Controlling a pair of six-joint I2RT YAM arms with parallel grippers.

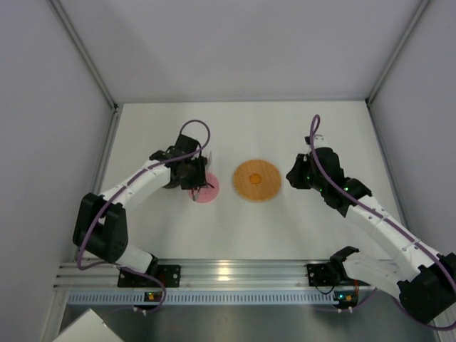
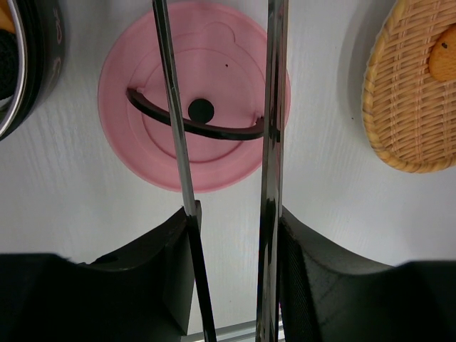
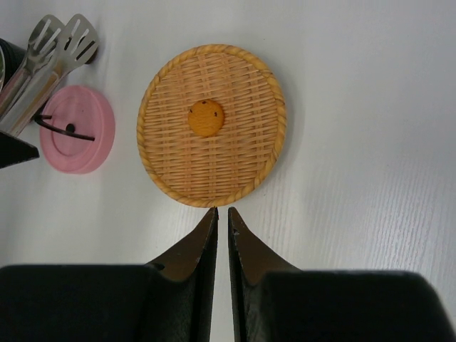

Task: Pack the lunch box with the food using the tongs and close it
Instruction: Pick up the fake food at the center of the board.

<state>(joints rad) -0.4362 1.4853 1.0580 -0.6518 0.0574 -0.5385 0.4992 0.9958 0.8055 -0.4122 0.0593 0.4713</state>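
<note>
My left gripper point(image 2: 235, 214) holds the silver tongs point(image 2: 273, 128), one arm against each finger. The tongs' arms reach out over the pink lid point(image 2: 192, 100), which lies flat on the table with its black curved handle up. The steel lunch box point(image 2: 25, 68) shows at the far left edge, with orange and black food partly visible inside. One round orange food piece point(image 3: 206, 117) lies on the woven plate point(image 3: 178, 164). My right gripper point(image 3: 222, 210) is shut and holds nothing, just short of the plate's near rim. From above, the left gripper point(image 1: 191, 174) hides the lunch box.
The orange woven plate point(image 1: 256, 180) lies mid-table between the two arms, the pink lid point(image 1: 207, 191) to its left. Grey walls enclose the white table on three sides. An aluminium rail point(image 1: 228, 274) with both arm bases runs along the near edge.
</note>
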